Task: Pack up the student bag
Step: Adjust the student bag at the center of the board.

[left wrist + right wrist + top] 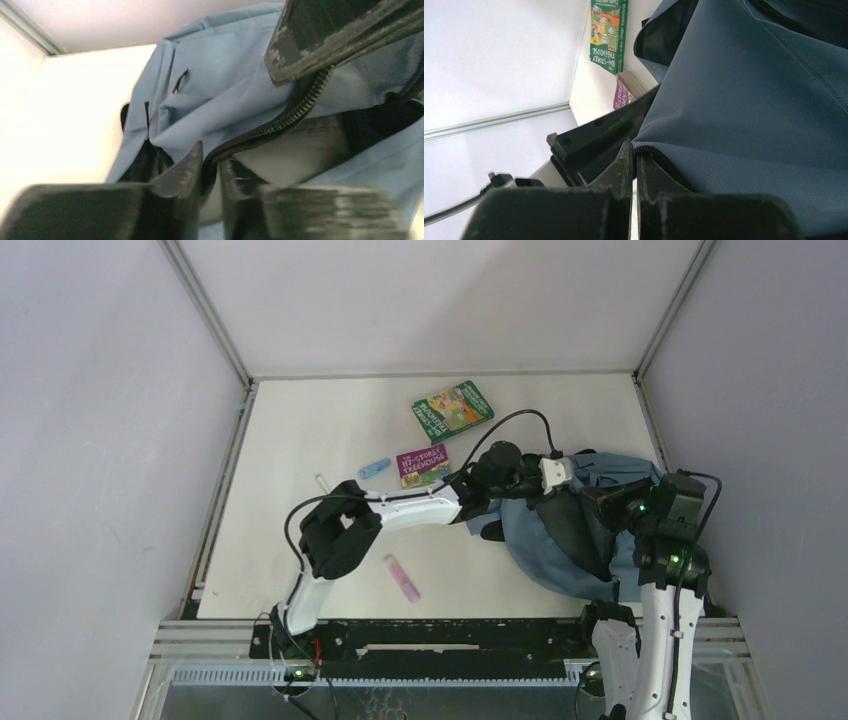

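Observation:
The student bag (545, 540), a dusty-blue backpack with black zips, lies at the right of the table. My left gripper (585, 488) reaches over it and is shut on the zip edge of the bag's opening (260, 131); its fingers (187, 167) pinch the black zip tape. My right gripper (610, 502) meets it from the right and is shut on the opposite zip edge (659, 157). The bag's dark inside shows between them (380, 120). A green book (452, 410) and a purple book (422, 464) lie left of the bag on the table, also in the right wrist view (609, 35).
A blue marker (374, 468) lies left of the purple book. A pink marker (402, 578) lies near the front edge. A small clip (321, 481) sits at the left. Grey walls close in the table (300, 440) on three sides.

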